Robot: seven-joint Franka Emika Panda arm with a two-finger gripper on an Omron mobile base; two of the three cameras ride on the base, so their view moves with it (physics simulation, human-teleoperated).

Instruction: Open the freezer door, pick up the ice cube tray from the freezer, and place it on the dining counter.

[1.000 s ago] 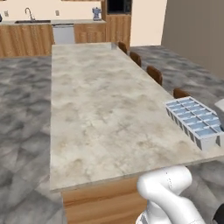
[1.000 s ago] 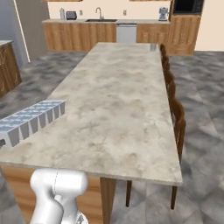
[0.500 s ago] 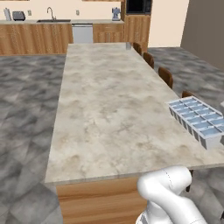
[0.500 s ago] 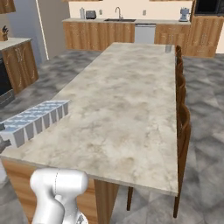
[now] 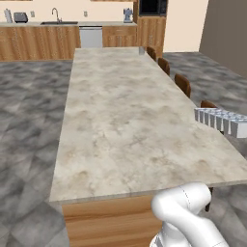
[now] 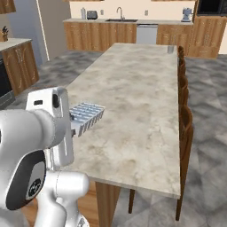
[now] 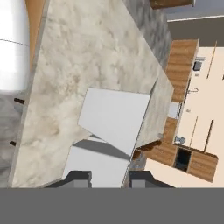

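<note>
While carried, the tray (image 5: pixel 223 120) hangs in the left base view above the tabletop (image 5: pixel 125 120) at its right edge, clear of the stone.

Right base view: tray sits tilted at the gripper (image 6: pixel 73 125), over the tabletop's left edge. Judged light, rigid and smooth; likely to slip if tilted.

Hand view: jaws pinch the tray's short end; a mid-rim hold should limit swing.
</note>
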